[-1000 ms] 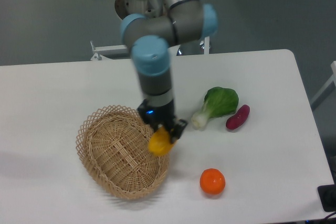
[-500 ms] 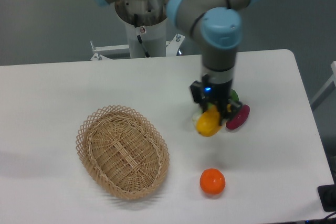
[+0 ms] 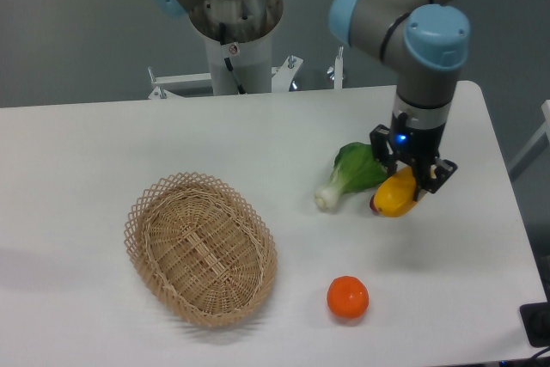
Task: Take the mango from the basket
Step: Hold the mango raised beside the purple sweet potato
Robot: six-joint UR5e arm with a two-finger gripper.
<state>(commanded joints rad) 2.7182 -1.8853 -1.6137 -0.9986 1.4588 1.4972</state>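
The yellow-orange mango is held in my gripper above the right part of the table, well to the right of the basket. The gripper is shut on the mango, fingers pointing down. The tan wicker basket sits empty at the front left of the table. The mango hangs in front of the purple vegetable, of which only a sliver shows.
A green leafy vegetable lies just left of the gripper. A round orange lies at the front, right of the basket. The arm's base stands behind the table. The table's right edge is near the gripper.
The gripper has carried the mango from the basket's right rim to the right, past the green vegetable, to above the purple vegetable.
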